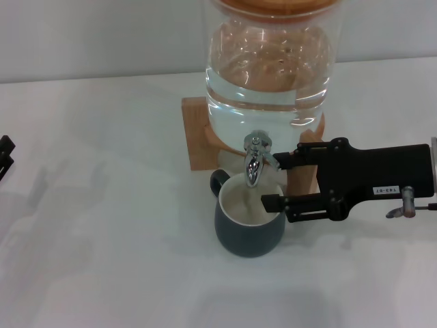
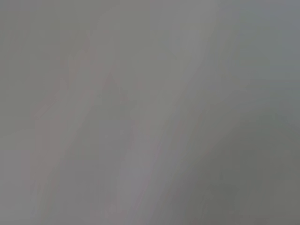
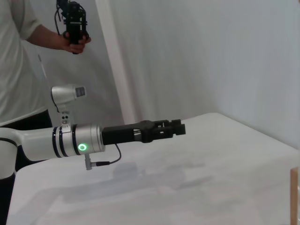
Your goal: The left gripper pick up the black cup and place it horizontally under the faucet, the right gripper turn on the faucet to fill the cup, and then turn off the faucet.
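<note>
The small dark charcoal mug with a cream-white inside, the black cup (image 1: 249, 222), stands upright on the white table (image 1: 102, 205) directly beneath the small shiny chrome faucet (image 1: 254, 158), its loop handle turned back toward the wooden stand (image 1: 201, 133). That spot makes sense: the spout points straight down into the cup's mouth, so anything released should land inside and not on the table.

The right gripper (image 1: 278, 181), a black claw with two long parallel fingers, reaches in from the right side of the faucet. Its fingers are spread, one level with the tap's thin side lever, the other lower, just beside the cup's rim. I would judge it is placed there to work the lever; whether the upper finger actually touches the lever I cannot tell.

Behind the faucet, the big clear glass jar (image 1: 270, 75) with its wooden lid sits on the stand and holds water to well above the tap. The cup's pale interior shows, but whether water has gathered in it, or whether a stream is running, I cannot make out.

The left gripper (image 3: 176, 128), black with a silver-grey cylindrical wrist, hovers above the table well away from the faucet; its fingers are partly open and carry nothing, which suits an arm whose part with the cup looks done.
</note>
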Motion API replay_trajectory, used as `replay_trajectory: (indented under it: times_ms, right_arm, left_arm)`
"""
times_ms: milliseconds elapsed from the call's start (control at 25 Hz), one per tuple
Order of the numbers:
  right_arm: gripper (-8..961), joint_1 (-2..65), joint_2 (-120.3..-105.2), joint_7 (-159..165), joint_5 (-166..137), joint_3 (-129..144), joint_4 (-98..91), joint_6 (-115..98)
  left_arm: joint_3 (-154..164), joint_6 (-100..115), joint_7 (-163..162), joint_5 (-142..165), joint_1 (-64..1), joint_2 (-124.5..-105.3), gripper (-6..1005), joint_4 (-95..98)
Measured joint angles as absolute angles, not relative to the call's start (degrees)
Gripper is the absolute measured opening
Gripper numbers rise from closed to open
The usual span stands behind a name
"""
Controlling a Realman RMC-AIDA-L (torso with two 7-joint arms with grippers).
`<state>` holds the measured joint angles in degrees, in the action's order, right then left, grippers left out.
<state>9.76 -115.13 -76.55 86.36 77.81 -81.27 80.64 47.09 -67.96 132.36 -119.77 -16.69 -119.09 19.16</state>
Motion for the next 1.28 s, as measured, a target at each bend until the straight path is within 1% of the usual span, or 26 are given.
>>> replay_trajectory:
  times_ms: [600,1280]
  right_arm:
    - [736,9.35,-115.14,-76.74,87.19,77.91,-81.89,80.44]
    - [737,6.16,-115.04,-77.43,88.70,75.47,-81.71,78.53]
  left_arm:
    - [47.11,-67.87,132.68,-119.70,-16.61,-119.09,638,19.16]
    - [46.96,-67.67,133.65,-119.71,-16.94,-118.93,638,19.16]
